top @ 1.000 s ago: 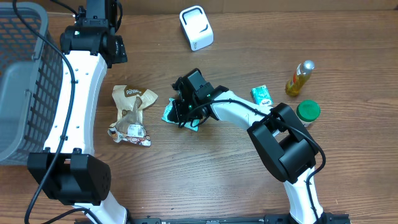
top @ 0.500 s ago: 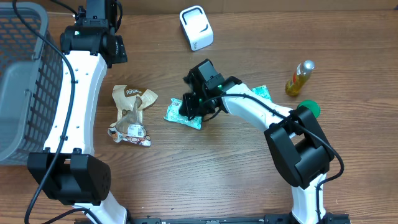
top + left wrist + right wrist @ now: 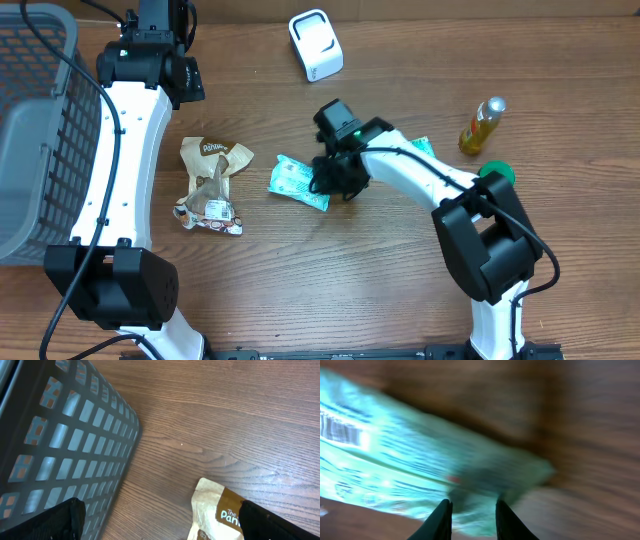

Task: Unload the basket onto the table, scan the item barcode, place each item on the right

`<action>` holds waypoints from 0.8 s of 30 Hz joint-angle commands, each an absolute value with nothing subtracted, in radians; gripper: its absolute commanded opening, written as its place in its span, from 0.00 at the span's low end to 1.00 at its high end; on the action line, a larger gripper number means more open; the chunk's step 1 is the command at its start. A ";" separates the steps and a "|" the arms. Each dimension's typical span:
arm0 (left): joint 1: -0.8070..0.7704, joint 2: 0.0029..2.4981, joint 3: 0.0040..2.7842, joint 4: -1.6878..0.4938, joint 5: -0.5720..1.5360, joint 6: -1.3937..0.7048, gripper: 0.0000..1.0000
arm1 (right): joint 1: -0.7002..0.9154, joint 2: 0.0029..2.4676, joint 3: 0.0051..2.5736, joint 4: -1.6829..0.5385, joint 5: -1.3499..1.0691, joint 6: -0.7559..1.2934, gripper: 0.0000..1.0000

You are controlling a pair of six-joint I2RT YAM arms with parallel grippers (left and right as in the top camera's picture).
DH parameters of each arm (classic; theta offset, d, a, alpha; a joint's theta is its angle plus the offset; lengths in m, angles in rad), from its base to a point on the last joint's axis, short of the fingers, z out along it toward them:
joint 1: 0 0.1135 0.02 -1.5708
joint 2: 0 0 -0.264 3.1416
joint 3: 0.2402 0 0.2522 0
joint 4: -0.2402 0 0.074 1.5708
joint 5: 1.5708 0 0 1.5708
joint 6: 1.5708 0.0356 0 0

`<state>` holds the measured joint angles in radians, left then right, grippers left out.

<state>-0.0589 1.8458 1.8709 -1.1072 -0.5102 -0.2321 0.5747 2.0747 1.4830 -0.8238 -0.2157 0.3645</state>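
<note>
Your right claw (image 3: 472,507) hangs narrowly parted over the teal packet (image 3: 395,455), its barcode (image 3: 340,433) showing; your left claw (image 3: 162,522) spreads wide beside a brown bag (image 3: 217,502) reading "The Pan…"

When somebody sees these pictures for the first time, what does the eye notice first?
The bright teal packet lies mid-table at the tip of the right gripper, its barcode showing in the wrist view. Next comes the big grey basket at the table's left edge.

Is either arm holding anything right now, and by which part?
The left gripper is open and empty. The right gripper straddles one end of the teal packet lying on the table; blur hides whether it actually grips it.
</note>
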 commanded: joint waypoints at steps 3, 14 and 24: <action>-0.066 1.827 1.887 -1.106 -0.523 -0.224 1.00 | 0.527 1.979 1.600 -0.882 -0.158 0.283 0.27; -0.066 1.827 1.887 -1.106 -0.523 -0.224 1.00 | 0.683 1.992 1.589 -0.672 -0.157 0.287 0.49; -0.066 1.827 1.887 -1.106 -0.523 -0.224 0.99 | 0.764 2.145 1.589 -0.498 -0.046 0.287 0.60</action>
<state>-0.0589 1.8458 1.8709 -1.1076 -0.5098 -0.2321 0.7639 2.1059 1.5894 -0.5106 -0.0811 0.2871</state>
